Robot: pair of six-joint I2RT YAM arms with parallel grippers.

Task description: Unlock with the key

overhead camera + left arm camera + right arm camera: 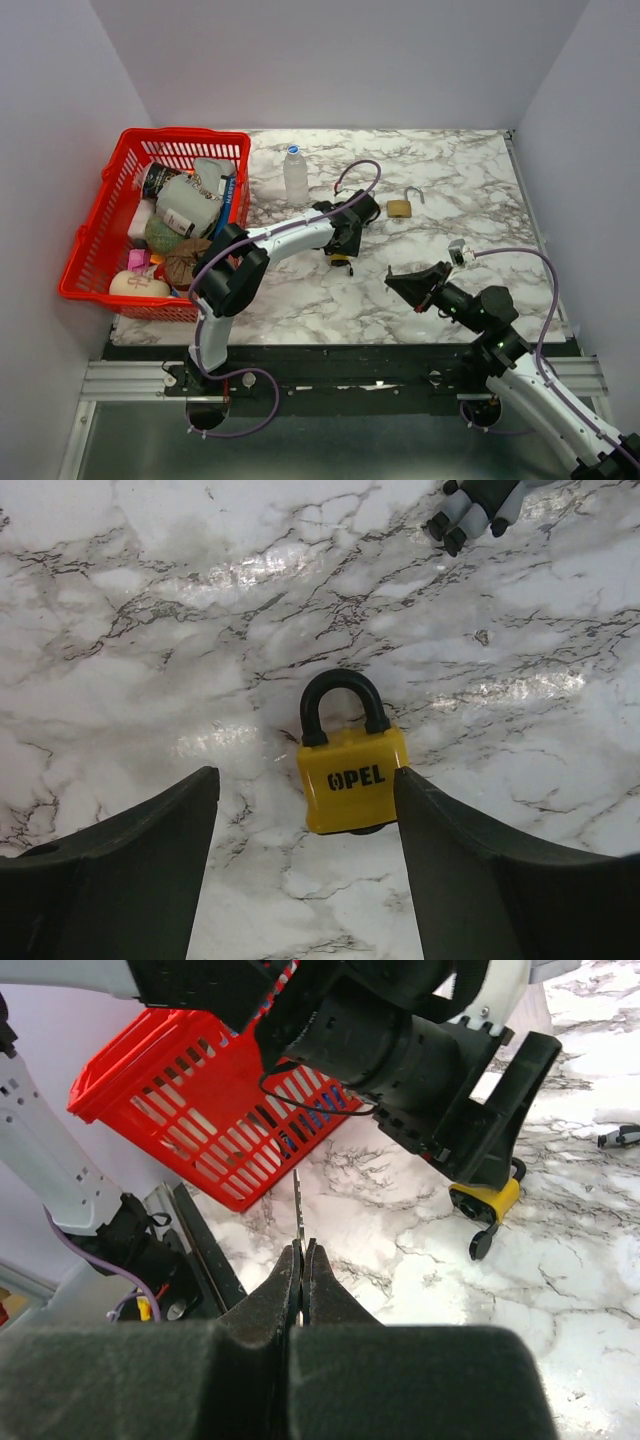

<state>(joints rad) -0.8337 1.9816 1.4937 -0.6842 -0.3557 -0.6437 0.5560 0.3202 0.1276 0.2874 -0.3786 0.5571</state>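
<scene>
A white marble-patterned table (470, 190) with grey veins is seen, glossy enough for lamp glare to be thrown back. At its left edge a red plastic basket (185, 134) with slotted walls is set, crowded with packages and jars. A clear plastic bottle (295, 177) with a blue cap is stood upright near the middle back, and a brass padlock (400, 208) with its shackle swung open is laid to the right of it, well apart from the arms. The yellow padlock (350, 780), blocky with a black rounded shackle and black lettering, is laid flat at the table's centre. The left gripper (305, 772) is held over it with dark, matte fingers spread. The padlock is bracketed between them: one finger is just at its side, and contact cannot be confirmed; the other stands clear. The right gripper (303, 1248) is pressed together on the key (298, 1200), whose thin toothed metal blade is seen edge-on, pointing up from the fingertips. Between key and padlock, only open space over the table is seen.
</scene>
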